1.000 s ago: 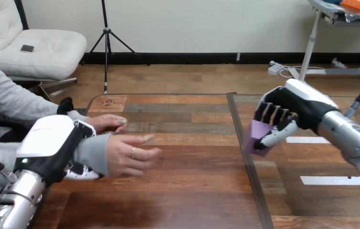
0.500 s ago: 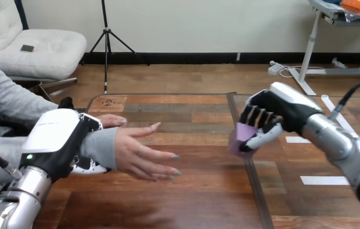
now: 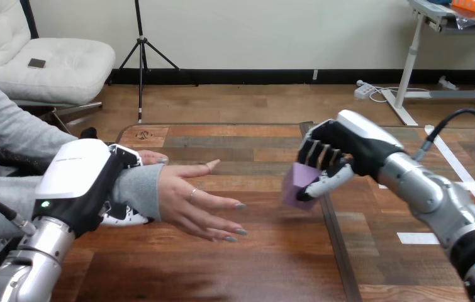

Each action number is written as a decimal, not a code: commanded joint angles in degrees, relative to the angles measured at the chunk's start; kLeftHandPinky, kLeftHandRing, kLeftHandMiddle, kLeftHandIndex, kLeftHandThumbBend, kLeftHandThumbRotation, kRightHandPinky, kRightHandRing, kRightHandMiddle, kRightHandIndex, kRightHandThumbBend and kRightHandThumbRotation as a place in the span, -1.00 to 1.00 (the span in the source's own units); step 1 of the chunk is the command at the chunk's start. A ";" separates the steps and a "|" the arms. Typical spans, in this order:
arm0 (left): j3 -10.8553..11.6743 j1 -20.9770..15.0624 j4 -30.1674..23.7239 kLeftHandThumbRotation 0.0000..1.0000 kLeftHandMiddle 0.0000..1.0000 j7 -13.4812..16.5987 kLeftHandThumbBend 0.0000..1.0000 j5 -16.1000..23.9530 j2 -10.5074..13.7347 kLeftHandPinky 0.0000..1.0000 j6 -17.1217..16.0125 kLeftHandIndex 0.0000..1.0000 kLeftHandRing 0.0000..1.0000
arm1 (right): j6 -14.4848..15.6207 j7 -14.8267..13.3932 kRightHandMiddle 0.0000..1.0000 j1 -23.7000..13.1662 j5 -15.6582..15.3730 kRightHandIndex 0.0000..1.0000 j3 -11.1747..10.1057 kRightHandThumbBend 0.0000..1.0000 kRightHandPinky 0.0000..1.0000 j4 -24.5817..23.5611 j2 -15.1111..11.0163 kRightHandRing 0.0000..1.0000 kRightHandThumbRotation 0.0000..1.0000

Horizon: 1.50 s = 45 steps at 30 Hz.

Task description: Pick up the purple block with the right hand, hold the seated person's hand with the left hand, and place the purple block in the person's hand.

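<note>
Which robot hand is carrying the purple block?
The right robot hand, curled round the purple block; the left robot hand is curled round the person's wrist instead.

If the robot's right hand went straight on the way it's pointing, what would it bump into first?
Probably the person's hand, held open at the view's left. The purple block in the right hand would reach its fingertips first, though depth is unclear, so it might pass above.

White-shelled black left hand [image 3: 74,179] — silver forearm [image 3: 30,267]
</note>
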 commanded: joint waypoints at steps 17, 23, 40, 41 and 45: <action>2.26 -6.04 -7.60 -1.00 -0.45 0.61 0.48 -2.27 -3.38 -0.65 -0.90 -0.42 -0.55 | 1.30 -2.01 -0.14 -6.07 0.88 -0.09 -1.15 0.48 -0.28 -1.61 5.94 -0.23 -1.00; 2.21 -6.41 -7.43 -1.00 -0.44 0.66 0.50 -1.99 -3.92 -0.65 -0.96 -0.41 -0.55 | 0.97 -1.15 -0.15 -6.55 0.90 -0.09 -0.95 0.46 -0.30 -2.04 7.10 -0.24 -1.00; 1.54 -7.42 -5.85 -1.00 -0.44 1.74 0.53 -0.95 -5.05 -0.65 -1.73 -0.41 -0.55 | -0.04 1.04 -0.11 -7.07 1.74 -0.08 -1.23 0.44 -0.28 -5.25 9.32 -0.21 -1.00; 1.52 -7.47 -5.78 -1.00 -0.44 1.79 0.54 -0.90 -5.10 -0.65 -1.76 -0.41 -0.55 | -0.09 1.13 -0.11 -7.04 1.77 -0.08 -1.26 0.44 -0.28 -5.43 9.36 -0.21 -1.00; 1.41 -7.73 -5.32 -1.00 -0.44 2.15 0.55 -0.75 -5.45 -0.65 -1.93 -0.41 -0.55 | -0.17 1.63 -0.11 -6.93 2.14 -0.08 -1.49 0.44 -0.28 -6.57 9.74 -0.21 -1.00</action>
